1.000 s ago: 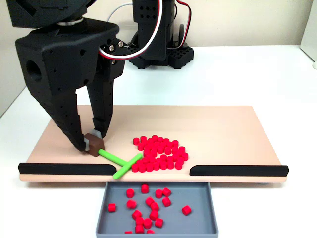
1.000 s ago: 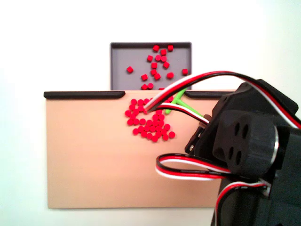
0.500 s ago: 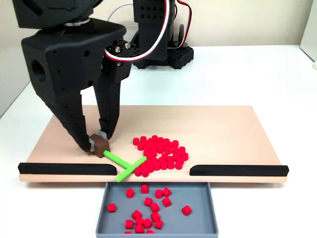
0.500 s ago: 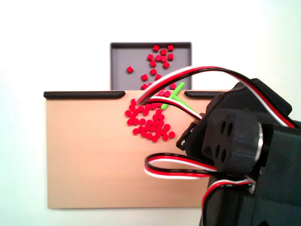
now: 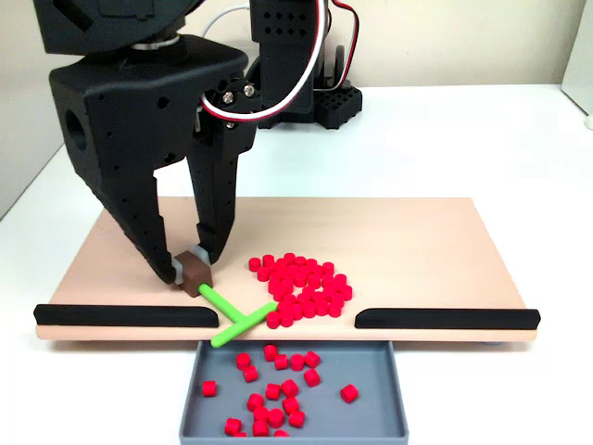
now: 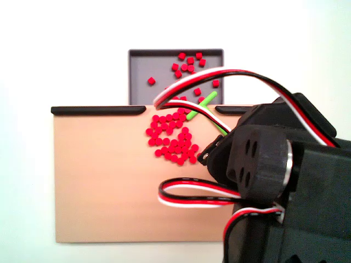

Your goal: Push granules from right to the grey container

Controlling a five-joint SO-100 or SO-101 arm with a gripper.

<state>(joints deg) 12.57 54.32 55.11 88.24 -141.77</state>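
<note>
Sweeping granules [image 5: 301,289] into grey container [image 5: 389,408].

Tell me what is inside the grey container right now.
The grey container holds about twenty loose red granules, scattered mostly left of its middle in the front fixed view. In the other fixed view the arm's cables cover part of its near edge.
</note>
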